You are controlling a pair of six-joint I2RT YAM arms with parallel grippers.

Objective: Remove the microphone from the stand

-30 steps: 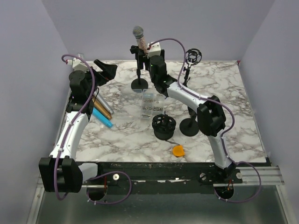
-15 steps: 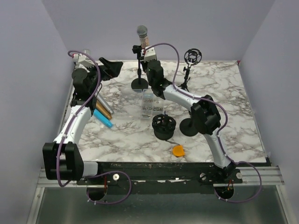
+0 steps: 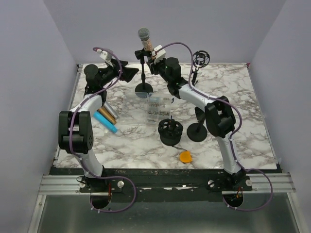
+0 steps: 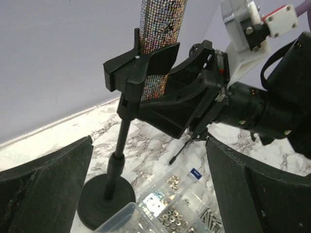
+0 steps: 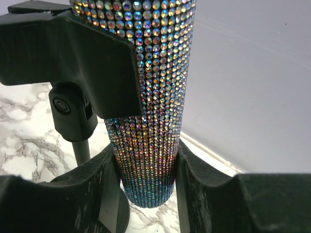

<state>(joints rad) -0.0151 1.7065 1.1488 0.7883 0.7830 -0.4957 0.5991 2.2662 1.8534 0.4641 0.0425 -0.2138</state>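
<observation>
A rhinestone-covered microphone point(image 3: 146, 44) with a grey mesh head stands upright in the clip of a black stand point(image 3: 144, 87) at the back of the table. My right gripper point(image 3: 151, 57) is shut on the microphone's lower end, just below the clip. In the right wrist view the right gripper point(image 5: 146, 167) presses both pads against the microphone point(image 5: 150, 97), with the stand clip point(image 5: 68, 48) above. My left gripper point(image 3: 129, 73) hangs open left of the stand. Its view shows the left gripper point(image 4: 149, 145) open and empty around the stand point(image 4: 119, 145), apart from it, with the microphone point(image 4: 163, 29) above.
A clear organiser box point(image 3: 154, 108) of nuts and screws lies in front of the stand, also the organiser box point(image 4: 194, 194) below my left fingers. A second stand with a shock mount point(image 3: 200, 58) is at the back right. Gold and blue microphones point(image 3: 106, 120) lie at left. A black round holder point(image 3: 170, 131) and an orange piece point(image 3: 185, 156) sit nearer.
My right gripper has closed on the microphone's lower end. My left arm has swung back and to the right, bringing its open gripper up beside the stand.
</observation>
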